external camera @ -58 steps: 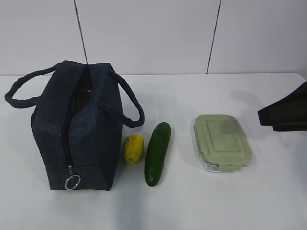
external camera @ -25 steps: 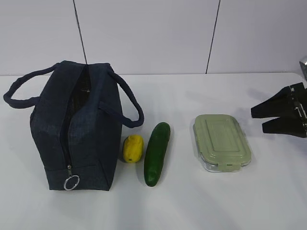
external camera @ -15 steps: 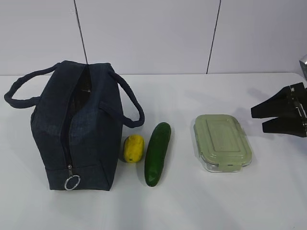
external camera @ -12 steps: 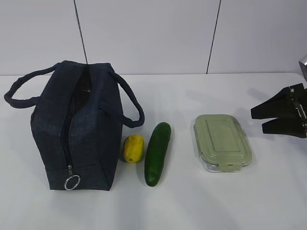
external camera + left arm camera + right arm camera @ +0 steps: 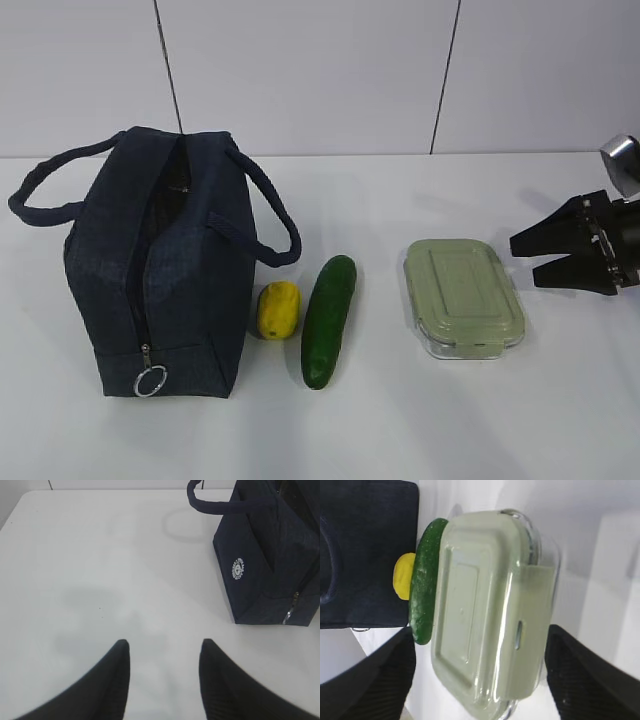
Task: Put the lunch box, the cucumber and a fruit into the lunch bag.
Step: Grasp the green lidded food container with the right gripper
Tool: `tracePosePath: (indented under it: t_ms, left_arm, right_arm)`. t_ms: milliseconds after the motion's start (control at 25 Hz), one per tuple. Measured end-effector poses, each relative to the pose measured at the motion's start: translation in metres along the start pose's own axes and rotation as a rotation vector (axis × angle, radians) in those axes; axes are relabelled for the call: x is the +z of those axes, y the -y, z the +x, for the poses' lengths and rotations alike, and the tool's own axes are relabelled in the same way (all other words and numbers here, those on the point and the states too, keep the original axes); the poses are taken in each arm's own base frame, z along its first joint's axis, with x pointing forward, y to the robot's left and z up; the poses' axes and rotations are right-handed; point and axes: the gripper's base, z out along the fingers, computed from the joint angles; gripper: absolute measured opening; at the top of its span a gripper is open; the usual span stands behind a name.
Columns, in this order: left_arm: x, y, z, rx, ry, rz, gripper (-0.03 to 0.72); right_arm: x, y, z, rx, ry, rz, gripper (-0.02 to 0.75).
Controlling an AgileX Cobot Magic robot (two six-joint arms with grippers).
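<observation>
The navy lunch bag (image 5: 160, 270) stands at the left, its silver ring pull (image 5: 150, 380) low on the near end. Beside it lie the yellow fruit (image 5: 278, 309) and the dark green cucumber (image 5: 328, 320), side by side. The green-lidded lunch box (image 5: 463, 297) rests flat further right. My right gripper (image 5: 523, 258) hovers open just right of the box, apart from it. In the right wrist view its jaws (image 5: 480, 632) frame the lunch box (image 5: 485, 610), with the cucumber (image 5: 424, 580) and fruit (image 5: 402, 575) behind. My left gripper (image 5: 164, 644) is open and empty, left of the bag (image 5: 270, 565).
Everything sits on a white table (image 5: 400, 420) whose far edge (image 5: 400, 155) meets a pale panelled wall. The bag's two loop handles (image 5: 265, 215) flop out to both sides. Bare tabletop (image 5: 100, 570) spreads ahead of the left gripper.
The right gripper has come in from the right edge towards the lunch box, and its jaws have spread a little wider. Bag, fruit, cucumber and box have not moved.
</observation>
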Motion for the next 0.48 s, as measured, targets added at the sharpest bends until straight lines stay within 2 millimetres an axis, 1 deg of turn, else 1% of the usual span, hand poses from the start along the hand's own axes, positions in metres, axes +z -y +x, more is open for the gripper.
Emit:
tracePosePath:
  t_ms: [160, 280, 480]
  left_arm:
    - [0.0, 0.0, 0.0, 0.0, 0.0, 0.0, 0.326]
    - [0.0, 0.0, 0.0, 0.0, 0.0, 0.0, 0.326]
    - [0.0, 0.0, 0.0, 0.0, 0.0, 0.0, 0.326]
  right_arm:
    - [0.005, 0.01, -0.005, 0.007, -0.004, -0.003, 0.587]
    - [0.009, 0.016, -0.004, 0.023, -0.01, -0.004, 0.587]
    - [0.011, 0.02, -0.003, 0.034, -0.013, -0.009, 0.587]
